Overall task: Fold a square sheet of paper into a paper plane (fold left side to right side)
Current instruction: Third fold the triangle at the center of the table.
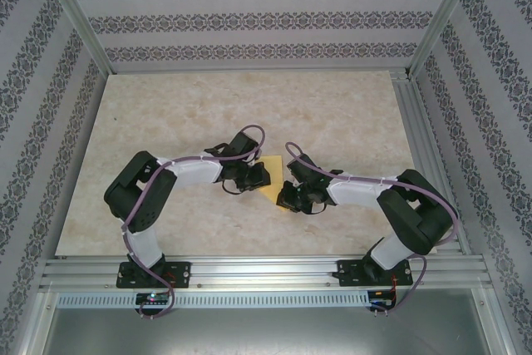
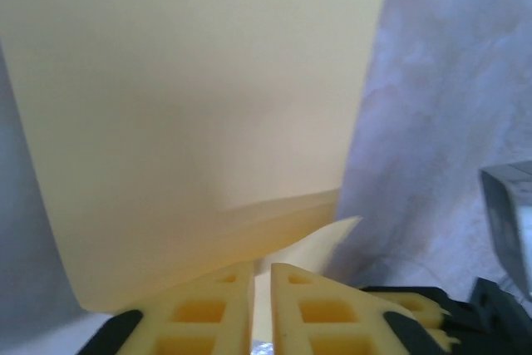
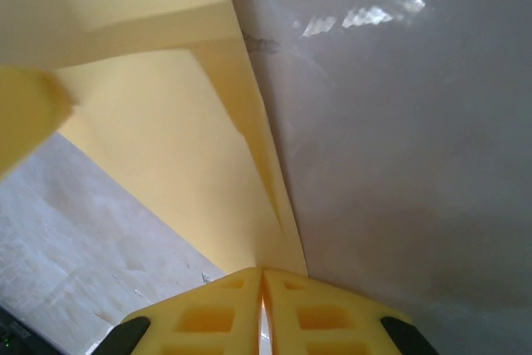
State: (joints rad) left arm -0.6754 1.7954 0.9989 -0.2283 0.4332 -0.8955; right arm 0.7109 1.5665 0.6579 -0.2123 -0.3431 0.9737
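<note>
Top external view: you have both arms bent inward over the middle of the counter (image 1: 249,106). The square sheet of paper (image 1: 270,170) lies between the left gripper (image 1: 249,177) and the right gripper (image 1: 292,197), touching both.

In the left wrist view your yellow fingers (image 2: 208,305) stand almost together, with a narrow slit between them. A curled flap of the sheet runs down into that slit, so this gripper is pinched on the paper. The rest of the sheet spreads out ahead of the tips, with a soft fold line just beyond them.

In the right wrist view your fingers are pressed together on a pointed corner of the sheet. The paper fans out ahead and to the left of the tips, and its right edge is lifted off the surface.

The counter is pale marbled beige. An aluminium rail (image 1: 266,272) carries the arm bases at the near edge. Grey-and-white patterned walls (image 1: 249,22) close in the far side and both flanks.
</note>
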